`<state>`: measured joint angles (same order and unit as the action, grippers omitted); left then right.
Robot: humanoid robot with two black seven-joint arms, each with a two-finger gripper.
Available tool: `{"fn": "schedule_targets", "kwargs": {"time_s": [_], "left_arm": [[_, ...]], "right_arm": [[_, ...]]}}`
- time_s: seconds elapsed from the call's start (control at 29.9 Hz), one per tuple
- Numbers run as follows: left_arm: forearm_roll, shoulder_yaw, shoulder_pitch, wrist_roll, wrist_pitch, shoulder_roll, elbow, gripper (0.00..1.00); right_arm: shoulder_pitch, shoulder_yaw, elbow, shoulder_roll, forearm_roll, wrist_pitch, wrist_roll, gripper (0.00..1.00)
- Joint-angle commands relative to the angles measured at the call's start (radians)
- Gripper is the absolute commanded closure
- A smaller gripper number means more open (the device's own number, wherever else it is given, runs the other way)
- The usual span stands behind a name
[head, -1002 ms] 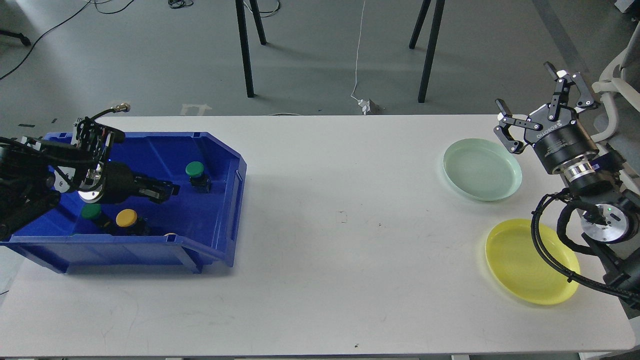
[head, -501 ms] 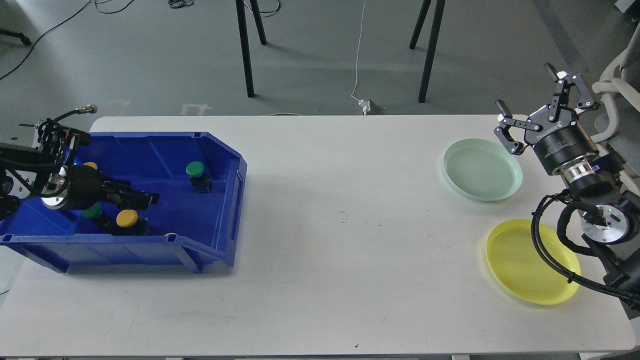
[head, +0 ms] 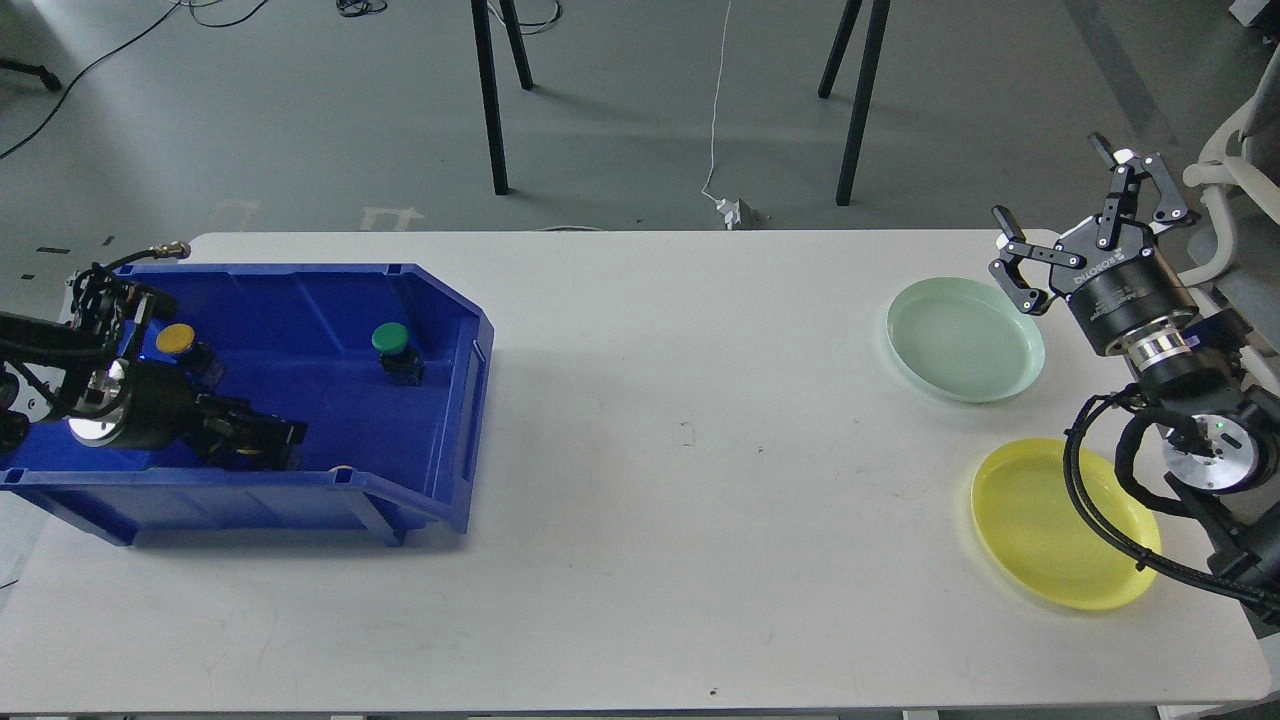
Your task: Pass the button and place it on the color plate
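Observation:
A blue bin [head: 440, 300] stands at the table's left. In it a green button [head: 390, 339] sits near the right wall and a yellow button [head: 175, 338] sits at the far left. My left gripper [head: 268, 442] is low inside the bin by its front wall; it is dark and I cannot tell its fingers apart, nor whether it holds anything. Whatever lies under it is hidden. My right gripper [head: 1082, 213] is open and empty, raised just right of the pale green plate [head: 964, 339]. The yellow plate [head: 1058, 524] lies nearer me, partly behind my right arm.
The white table [head: 680, 450] spreads between bin and plates. Black stand legs [head: 490, 100] and a cable with a plug [head: 728, 208] are on the floor beyond the far edge. A white chair [head: 1235, 170] is at the far right.
My left gripper has drawn back left and down toward the bin's front wall, now covering the yellow and green buttons seen there earlier. A yellow button at the far left is uncovered. The right arm barely moved.

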<state>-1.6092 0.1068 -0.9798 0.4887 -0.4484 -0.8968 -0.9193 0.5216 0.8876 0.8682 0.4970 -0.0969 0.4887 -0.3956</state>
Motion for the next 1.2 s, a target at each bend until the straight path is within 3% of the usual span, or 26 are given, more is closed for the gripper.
{"fn": "schedule_targets", "kwargs": {"time_s": [0.0, 0.8, 1.17], "left_arm": [[0.000, 0.001, 0.004, 0.000, 0.000, -0.002, 0.003, 0.16], [-0.003, 0.001, 0.013, 0.000, 0.000, -0.002, 0.010, 0.17], [-0.003, 0.001, 0.013, 0.000, -0.001, -0.002, 0.010, 0.24]], "right_arm": [[0.000, -0.001, 0.002, 0.000, -0.001, 0.000, 0.000, 0.01], [-0.002, -0.001, 0.000, 0.000, 0.000, 0.000, 0.000, 0.01], [-0.009, 0.001, 0.002, 0.000, 0.000, 0.000, 0.000, 0.01]]}}
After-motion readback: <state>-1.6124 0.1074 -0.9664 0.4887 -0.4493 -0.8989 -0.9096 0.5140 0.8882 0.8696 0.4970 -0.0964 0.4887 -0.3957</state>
